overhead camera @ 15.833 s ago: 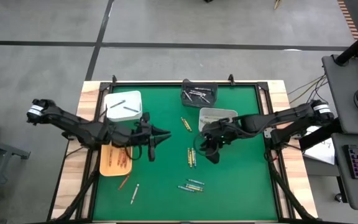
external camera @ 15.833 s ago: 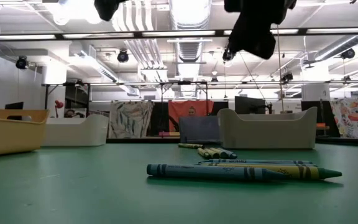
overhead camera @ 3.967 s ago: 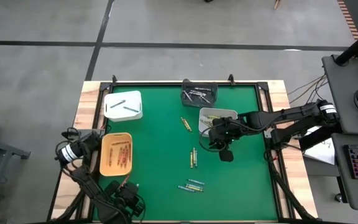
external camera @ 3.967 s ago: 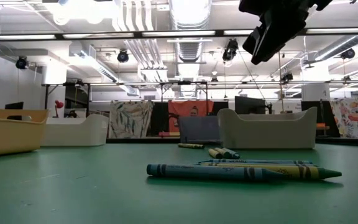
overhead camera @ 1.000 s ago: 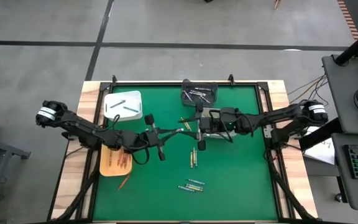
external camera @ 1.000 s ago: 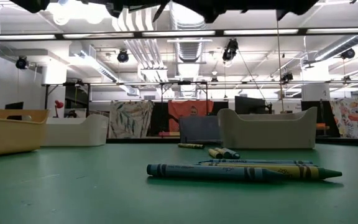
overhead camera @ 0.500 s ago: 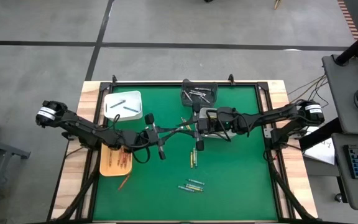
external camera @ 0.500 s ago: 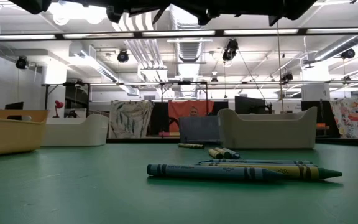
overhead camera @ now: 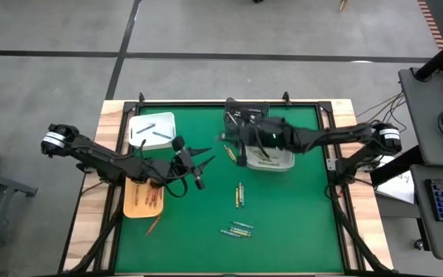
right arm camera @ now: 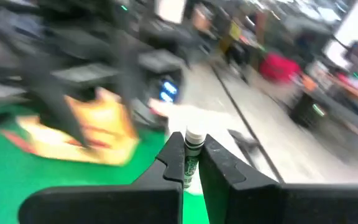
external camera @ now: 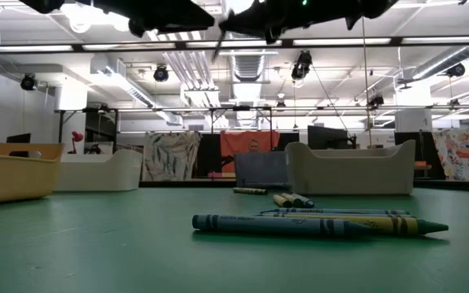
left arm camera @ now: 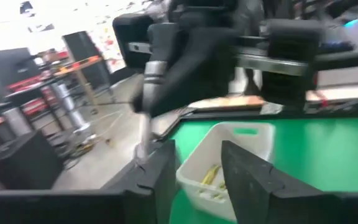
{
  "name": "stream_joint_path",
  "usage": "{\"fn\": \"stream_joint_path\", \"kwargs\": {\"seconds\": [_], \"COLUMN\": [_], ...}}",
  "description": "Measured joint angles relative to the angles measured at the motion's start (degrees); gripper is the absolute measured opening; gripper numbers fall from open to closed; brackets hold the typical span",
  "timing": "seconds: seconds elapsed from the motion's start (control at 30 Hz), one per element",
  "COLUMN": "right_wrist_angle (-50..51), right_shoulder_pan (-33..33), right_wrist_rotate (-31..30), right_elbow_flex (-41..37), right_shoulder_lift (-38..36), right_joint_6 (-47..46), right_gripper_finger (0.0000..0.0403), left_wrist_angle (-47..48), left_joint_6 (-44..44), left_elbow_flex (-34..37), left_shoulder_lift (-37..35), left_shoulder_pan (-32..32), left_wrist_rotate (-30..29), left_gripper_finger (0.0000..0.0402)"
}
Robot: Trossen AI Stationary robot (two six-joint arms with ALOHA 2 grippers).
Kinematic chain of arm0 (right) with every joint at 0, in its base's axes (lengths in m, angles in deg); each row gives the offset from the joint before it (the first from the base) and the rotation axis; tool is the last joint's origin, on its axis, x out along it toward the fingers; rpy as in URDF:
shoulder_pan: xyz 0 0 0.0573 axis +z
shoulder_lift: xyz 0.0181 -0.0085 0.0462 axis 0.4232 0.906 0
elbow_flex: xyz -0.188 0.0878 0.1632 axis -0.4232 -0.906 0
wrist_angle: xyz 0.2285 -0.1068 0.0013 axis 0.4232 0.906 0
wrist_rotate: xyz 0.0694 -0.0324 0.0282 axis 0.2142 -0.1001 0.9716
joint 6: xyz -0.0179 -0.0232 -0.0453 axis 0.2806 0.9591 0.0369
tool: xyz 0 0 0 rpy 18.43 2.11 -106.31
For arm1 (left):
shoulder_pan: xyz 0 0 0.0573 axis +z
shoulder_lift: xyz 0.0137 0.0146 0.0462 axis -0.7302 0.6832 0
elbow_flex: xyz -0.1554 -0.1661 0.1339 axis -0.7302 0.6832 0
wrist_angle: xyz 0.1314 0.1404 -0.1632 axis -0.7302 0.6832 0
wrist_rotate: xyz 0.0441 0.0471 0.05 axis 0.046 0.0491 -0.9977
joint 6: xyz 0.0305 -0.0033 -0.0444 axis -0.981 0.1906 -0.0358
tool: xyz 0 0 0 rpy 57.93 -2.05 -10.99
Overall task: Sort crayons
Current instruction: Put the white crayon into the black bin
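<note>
Above the green table, we are watching the right gripper clamping its two dark fingers on a single crayon, a green-and-white stick standing up between them in the right wrist view. From overhead, that gripper is hanging near the table's middle, beside the white bin holding yellow crayons. The left gripper is facing it from a short way off, just apart; its fingers are standing apart with nothing between them. Elsewhere, we are seeing loose crayons lying on the mat in mid-table and a small cluster lying nearer the front edge. Red-orange ones are filling the tan tray on the left, while a white bin and a dark bin are sitting toward the back.
</note>
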Motion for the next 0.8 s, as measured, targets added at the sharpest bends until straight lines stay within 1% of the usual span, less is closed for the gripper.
{"fn": "stream_joint_path", "kwargs": {"seconds": [0.13, 0.23, 0.37, 0.5, 0.6, 0.7, 0.8], "right_wrist_angle": [12.54, 22.51, 32.42, 33.96, 33.93, 33.27, 33.46], "right_shoulder_pan": [-5.72, -11.42, -20.07, -27.94, -32.34, -34.02, -34.10], "right_wrist_rotate": [-3.40, -5.42, -6.09, -5.74, -5.16, -4.93, -4.71], "right_elbow_flex": [4.78, 7.59, 8.02, 4.28, 1.53, -0.11, -0.67], "right_shoulder_lift": [0.05, 0.05, 0.09, 0.09, 0.18, 0.18, 0.18], "right_joint_6": [-0.59, -3.46, -8.66, -13.36, -16.31, -17.62, -17.39], "right_gripper_finger": [0.0014, 0.0014, 0.0014, 0.0013, 0.0013, 0.0020, 0.0048], "left_wrist_angle": [3.88, 5.79, 6.00, 6.03, 5.94, 5.88, 5.78], "left_joint_6": [0.05, 1.00, 1.86, 2.57, 3.00, 3.56, 4.95], "left_elbow_flex": [0.00, 0.02, 0.02, 0.02, 0.02, 0.01, -0.02], "left_shoulder_lift": [-2.97, -4.00, -3.81, -3.03, -2.72, -2.49, -2.46], "left_shoulder_pan": [0.14, 0.08, 0.05, 0.08, 0.08, 0.08, 0.08], "left_wrist_rotate": [-4.10, -4.24, -4.24, -4.27, -4.29, -4.29, -4.31], "left_gripper_finger": [0.0129, 0.0133, 0.0134, 0.0134, 0.0134, 0.0134, 0.0134]}}
